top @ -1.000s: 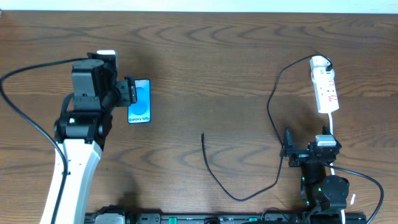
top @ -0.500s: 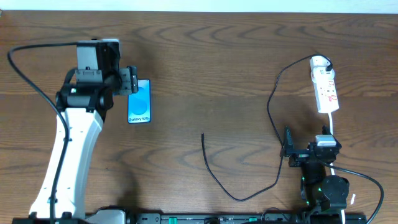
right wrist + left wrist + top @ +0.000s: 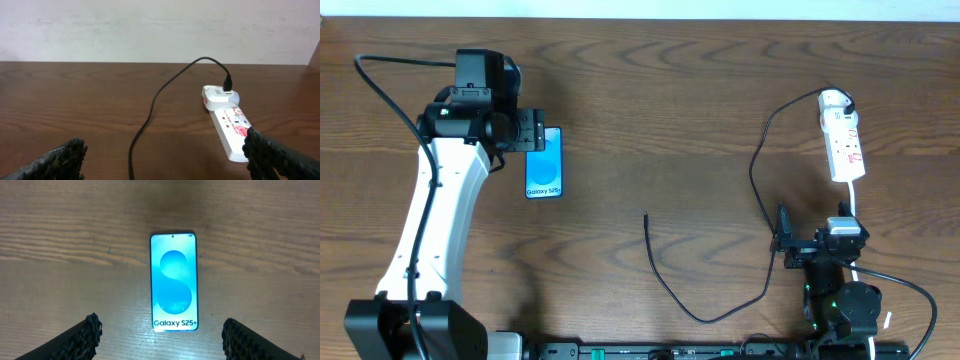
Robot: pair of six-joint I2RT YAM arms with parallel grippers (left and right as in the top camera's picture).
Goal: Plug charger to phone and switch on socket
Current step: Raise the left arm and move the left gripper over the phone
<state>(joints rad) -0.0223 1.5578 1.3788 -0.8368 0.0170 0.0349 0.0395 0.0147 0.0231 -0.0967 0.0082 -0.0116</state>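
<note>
**Sam:** What is the biggest thing you have here?

**Kit:** The brown table (image 3: 660,90). It has lots of bare wood in the middle, so you have room to move things about.

**Sam:** And the arms?

**Kit:** Your left gripper (image 3: 538,130) hangs over the top end of the phone (image 3: 544,165). Its jaws are apart and hold nothing. From the wrist camera the phone sits between the two fingers, with a gap on each side. I think it waits there so you can come down and pinch the long edges.

**Sam:** What about the other one?

**Kit:** Your right gripper (image 3: 782,240) is held up by the front edge, with its jaws wide apart and empty. It looks toward the socket (image 3: 843,140), which lies at the far right with its white cord (image 3: 853,200) running back past the arm.

**Sam:** Where is the charger?

**Kit:** The charger (image 3: 665,285) is a thin black line. One end is plugged in at the top of the socket. The rest loops down across the wood, and the plug tip (image 3: 646,215) lies in the open middle, well apart from the phone.

**Sam:** So what is left?

**Kit:** All of it, I think — the tip is not in the phone. I cannot tell if the switch is on.
</note>
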